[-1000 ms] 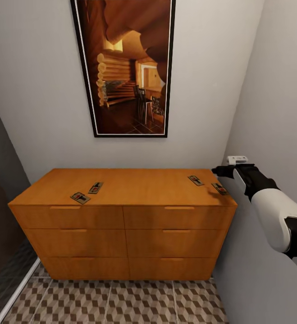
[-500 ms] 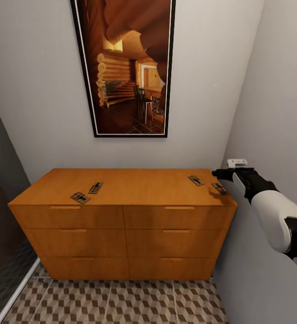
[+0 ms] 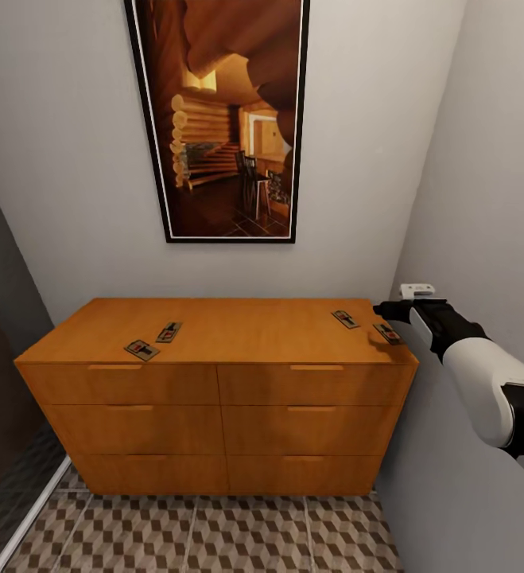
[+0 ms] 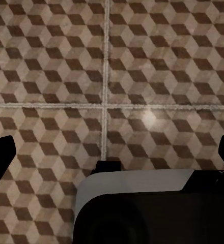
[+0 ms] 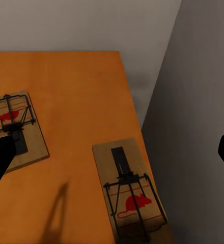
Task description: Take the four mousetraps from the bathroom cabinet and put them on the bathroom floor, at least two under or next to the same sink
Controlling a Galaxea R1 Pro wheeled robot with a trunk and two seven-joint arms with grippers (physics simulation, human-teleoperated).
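You are holding your right gripper (image 3: 382, 308), fingers spread and grasping nothing, above the rightmost mousetrap (image 3: 388, 333) lying on the cabinet (image 3: 214, 334) top by the wall.

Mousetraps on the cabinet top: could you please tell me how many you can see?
4, all on the cabinet top: two near its left front, two at its right end, below the right gripper. None looks hidden.

Home: wooden cabinet (image 3: 218, 398), framed picture (image 3: 218, 119), tiled floor (image 3: 206, 537).

right arm extended forward, right gripper (image 3: 385, 309) fingers spread wide; left gripper (image 4: 112, 157) fingers spread too.
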